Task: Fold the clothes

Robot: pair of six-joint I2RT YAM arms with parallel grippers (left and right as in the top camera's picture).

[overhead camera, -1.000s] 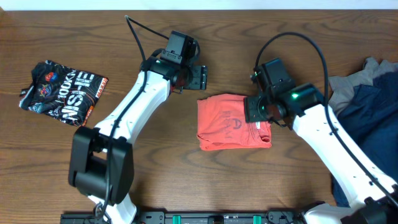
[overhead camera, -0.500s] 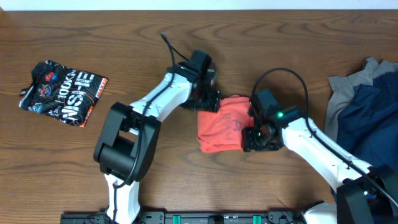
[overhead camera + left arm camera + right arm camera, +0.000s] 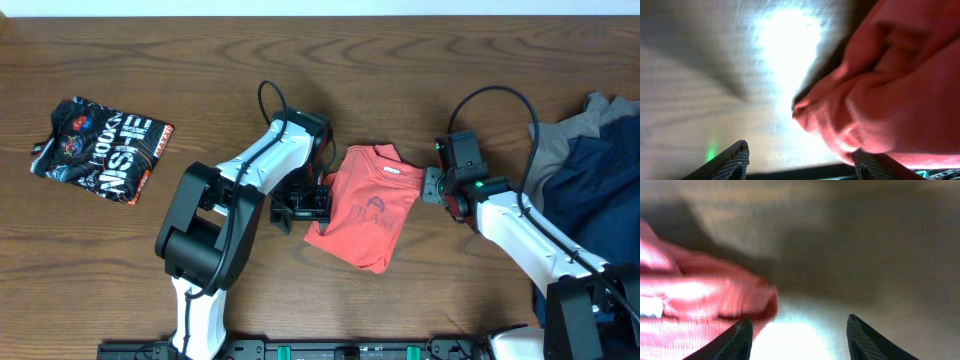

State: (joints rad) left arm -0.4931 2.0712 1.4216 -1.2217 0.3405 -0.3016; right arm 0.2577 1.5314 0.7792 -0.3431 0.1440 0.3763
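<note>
The coral-red T-shirt [image 3: 365,205] lies folded and turned at an angle in the middle of the table, collar label up. It also shows in the left wrist view [image 3: 890,85] and in the right wrist view [image 3: 695,310]. My left gripper [image 3: 303,207] is open and empty, low at the shirt's left edge, with the right finger against the cloth [image 3: 800,165]. My right gripper [image 3: 432,186] is open and empty just right of the shirt's collar edge [image 3: 797,340]. Grey and navy garments [image 3: 590,170] lie piled at the right edge.
A folded black printed T-shirt [image 3: 100,147] lies at the far left of the wooden table [image 3: 450,80]. The garment pile at the right partly lies under my right arm.
The coral shirt has been rotated and shifted slightly; both grippers have let go of it and drawn back to its left and right sides.
</note>
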